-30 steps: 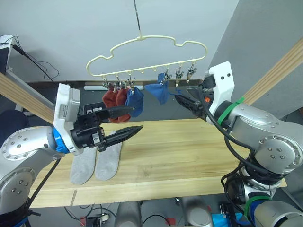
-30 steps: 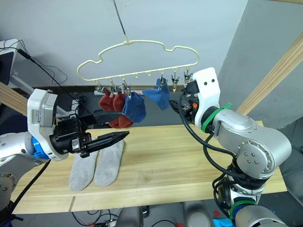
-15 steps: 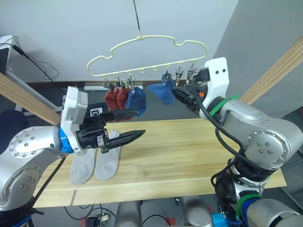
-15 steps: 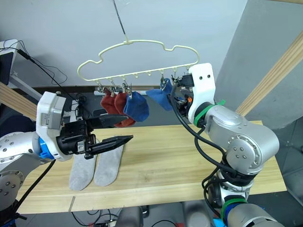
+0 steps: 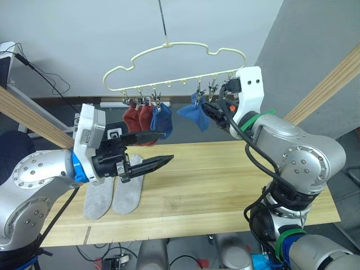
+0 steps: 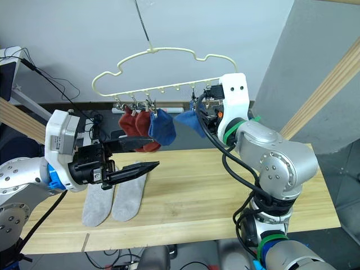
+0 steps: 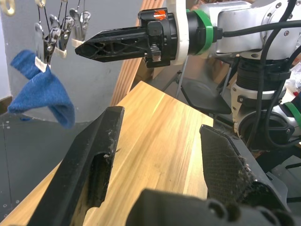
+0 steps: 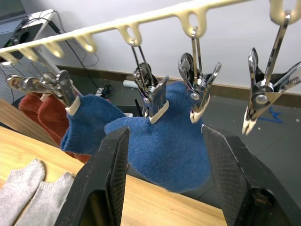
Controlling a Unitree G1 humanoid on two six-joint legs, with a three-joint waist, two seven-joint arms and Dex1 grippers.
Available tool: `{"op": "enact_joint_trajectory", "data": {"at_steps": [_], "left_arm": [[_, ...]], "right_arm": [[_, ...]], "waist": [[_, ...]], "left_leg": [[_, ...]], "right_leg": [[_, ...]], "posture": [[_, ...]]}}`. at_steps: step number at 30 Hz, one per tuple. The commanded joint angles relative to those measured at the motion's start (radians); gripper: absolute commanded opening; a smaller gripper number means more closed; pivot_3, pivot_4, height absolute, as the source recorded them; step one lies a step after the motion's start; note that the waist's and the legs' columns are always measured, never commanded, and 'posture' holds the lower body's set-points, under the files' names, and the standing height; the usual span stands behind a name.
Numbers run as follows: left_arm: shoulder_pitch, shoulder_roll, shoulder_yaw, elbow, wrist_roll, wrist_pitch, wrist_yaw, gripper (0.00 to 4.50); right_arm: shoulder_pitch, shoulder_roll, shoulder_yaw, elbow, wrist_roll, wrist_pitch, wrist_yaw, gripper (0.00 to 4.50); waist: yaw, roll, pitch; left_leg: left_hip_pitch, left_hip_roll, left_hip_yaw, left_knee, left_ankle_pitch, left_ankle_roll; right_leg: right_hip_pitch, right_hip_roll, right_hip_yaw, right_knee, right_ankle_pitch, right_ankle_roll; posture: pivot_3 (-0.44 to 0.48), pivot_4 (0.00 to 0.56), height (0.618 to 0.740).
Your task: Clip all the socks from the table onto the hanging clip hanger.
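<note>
At far left, my left gripper (image 5: 160,147) hangs above the table (image 5: 225,180) with its two black fingers spread and nothing between them. Just below it, two light grey socks (image 5: 112,194) lie flat and side by side on the pale planks, touching along their long edges, cuffs toward the far edge; they are what is left to hang.

Judged from their slack, flattened look, these are light, limp knit pieces: they will fold and droop when lifted and will not slide much on bare wood. I would pinch one near its cuff, taking a single sock so its neighbour is not dragged along, and let the rest hang free so a short edge is offered to a clip.

Above, the clip hanger (image 5: 169,56) hangs from its hook. Two rust red socks (image 5: 137,117) are clipped at its left end, a blue sock (image 5: 161,120) beside them, then a second blue sock (image 8: 162,150) held by its own clip.

At right, my right gripper (image 8: 162,165) is level with the clip row, parted and holding nothing, with the second blue sock showing in the gap between the fingers. Beside that sock, two silver clips (image 8: 258,101) hang unused, enough for the grey pair.
</note>
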Motion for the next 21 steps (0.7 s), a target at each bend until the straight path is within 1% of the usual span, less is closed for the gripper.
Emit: {"op": "enact_joint_trajectory", "data": {"at_steps": [1, 11, 21], "left_arm": [[0.003, 0.008, 0.024, -0.032, 0.010, -0.024, 0.002, 2.96], [-0.002, 0.006, 0.025, -0.035, 0.023, -0.025, 0.012, 2.96], [-0.001, 0.009, 0.029, -0.053, 0.024, -0.018, 0.044, 2.96]], "right_arm": [[-0.018, 0.003, 0.007, -0.017, -0.016, -0.041, -0.003, 2.52], [-0.024, -0.001, 0.021, 0.048, -0.060, -0.112, -0.011, 2.52], [-0.053, 0.003, 0.045, 0.158, -0.073, -0.225, 0.002, 2.52]], "waist": [[0.000, 0.000, 0.000], [0.000, 0.000, 0.000], [0.001, 0.000, 0.000]], "left_leg": [[0.000, 0.000, 0.000, 0.000, 0.000, 0.000], [0.000, 0.000, 0.000, 0.000, 0.000, 0.000], [0.000, 0.000, 0.000, 0.000, 0.000, 0.000]], "right_leg": [[0.000, 0.000, 0.000, 0.000, 0.000, 0.000], [0.000, 0.000, 0.000, 0.000, 0.000, 0.000], [0.000, 0.000, 0.000, 0.000, 0.000, 0.000]], "posture": [[-0.187, 0.304, 0.740], [-0.170, 0.295, 0.740], [-0.163, 0.292, 0.740]]}}
